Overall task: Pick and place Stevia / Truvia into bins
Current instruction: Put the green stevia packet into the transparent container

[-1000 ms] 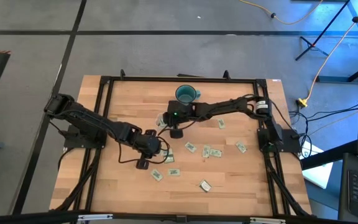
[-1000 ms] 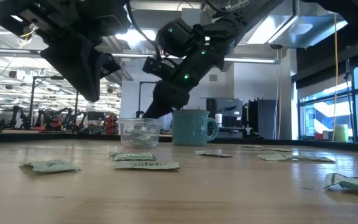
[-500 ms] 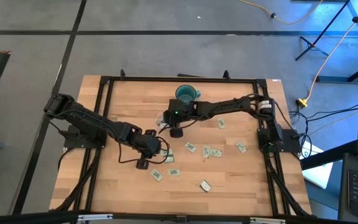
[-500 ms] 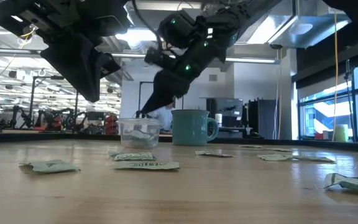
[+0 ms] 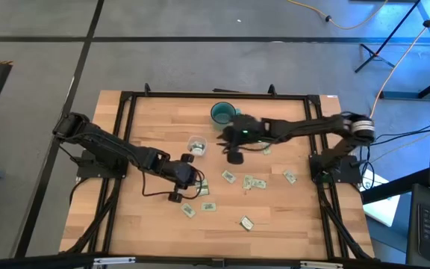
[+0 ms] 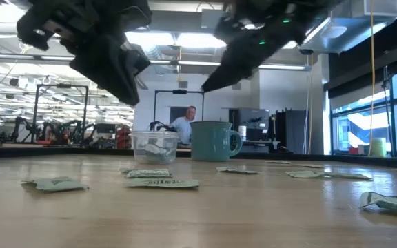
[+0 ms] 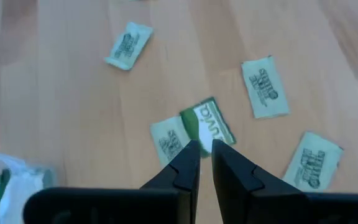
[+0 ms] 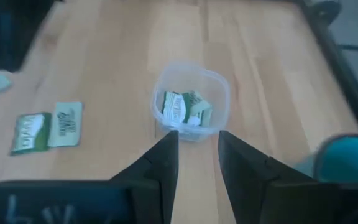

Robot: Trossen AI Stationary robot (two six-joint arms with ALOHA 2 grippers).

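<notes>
Truvia packets: lying loose from desk centre to 4 o'clock, several sitting in clear bin; prob. feather-light, limp, thin, so pinching an edge is best. Left tool hovering nearly clenched over pair, gripping nothing; right tool released, moving empty nr mug.

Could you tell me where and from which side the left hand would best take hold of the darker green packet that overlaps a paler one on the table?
The darker green packet lies flat, one long side overlapping the paler packet. The left hand, fingers nearly closed, is best brought straight down from above to pinch its free long side, away from the overlap, probably lifting it alone.
</notes>
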